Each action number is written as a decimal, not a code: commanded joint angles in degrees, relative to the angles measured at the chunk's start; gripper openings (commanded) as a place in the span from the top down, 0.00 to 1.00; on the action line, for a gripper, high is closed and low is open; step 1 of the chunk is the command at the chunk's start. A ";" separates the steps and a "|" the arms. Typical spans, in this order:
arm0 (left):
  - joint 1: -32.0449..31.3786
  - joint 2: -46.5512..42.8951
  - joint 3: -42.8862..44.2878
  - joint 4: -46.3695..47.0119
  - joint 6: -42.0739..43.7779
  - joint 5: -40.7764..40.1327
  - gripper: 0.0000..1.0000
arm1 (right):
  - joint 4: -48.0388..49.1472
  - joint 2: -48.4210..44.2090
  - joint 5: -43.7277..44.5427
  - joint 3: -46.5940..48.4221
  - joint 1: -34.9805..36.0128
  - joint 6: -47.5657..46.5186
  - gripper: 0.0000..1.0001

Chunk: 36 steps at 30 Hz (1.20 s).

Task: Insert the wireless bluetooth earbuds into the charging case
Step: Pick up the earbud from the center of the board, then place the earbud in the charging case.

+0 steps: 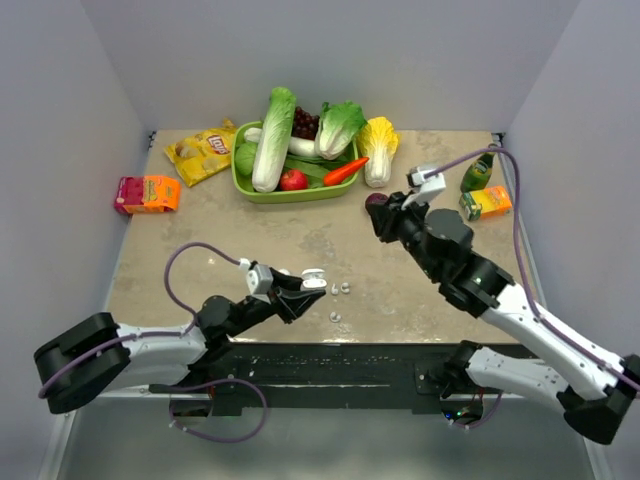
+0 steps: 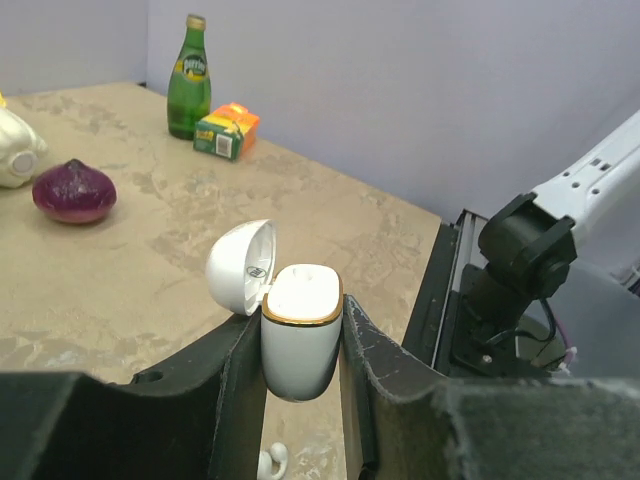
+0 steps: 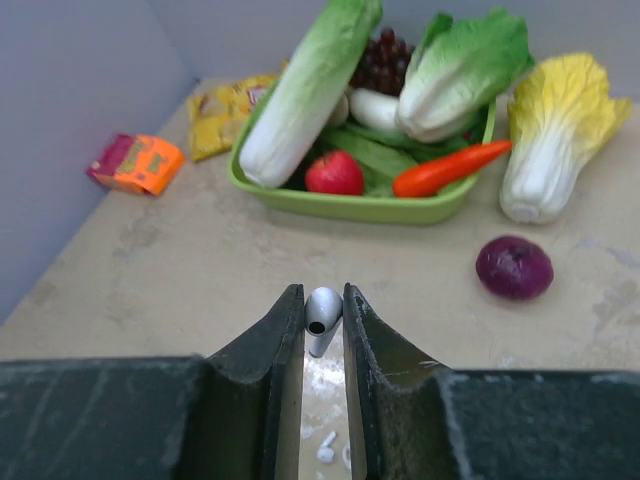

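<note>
My left gripper (image 1: 303, 289) is shut on the white charging case (image 1: 313, 278) and holds it upright well above the table. In the left wrist view the case (image 2: 300, 340) sits between the fingers with its lid (image 2: 240, 267) swung open to the left. My right gripper (image 1: 379, 214) hovers high over the middle of the table, shut on one white earbud (image 3: 322, 318), stem pointing down. More tiny white earbud pieces lie on the table right of the case (image 1: 340, 289), with another nearer the edge (image 1: 335, 316). One shows under the case (image 2: 272, 462).
A green tray (image 1: 262, 192) of vegetables stands at the back centre, with a yellow cabbage (image 1: 379, 148) beside it. A purple onion (image 3: 513, 267) lies near the right gripper. A green bottle (image 1: 477, 173) and juice box (image 1: 487, 203) stand back right; a chip bag (image 1: 202, 152) and an orange pack (image 1: 147, 194) lie back left.
</note>
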 commanded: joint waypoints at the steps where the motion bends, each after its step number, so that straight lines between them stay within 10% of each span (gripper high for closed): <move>1: -0.20 6.73 7.16 9.95 4.80 1.75 1.00 | 7.35 -6.65 -3.92 -1.74 0.67 -7.33 1.00; 36: 2.70 20.19 37.40 4.25 4.72 8.62 1.00 | 16.14 -11.85 -20.91 0.37 2.96 -13.49 1.00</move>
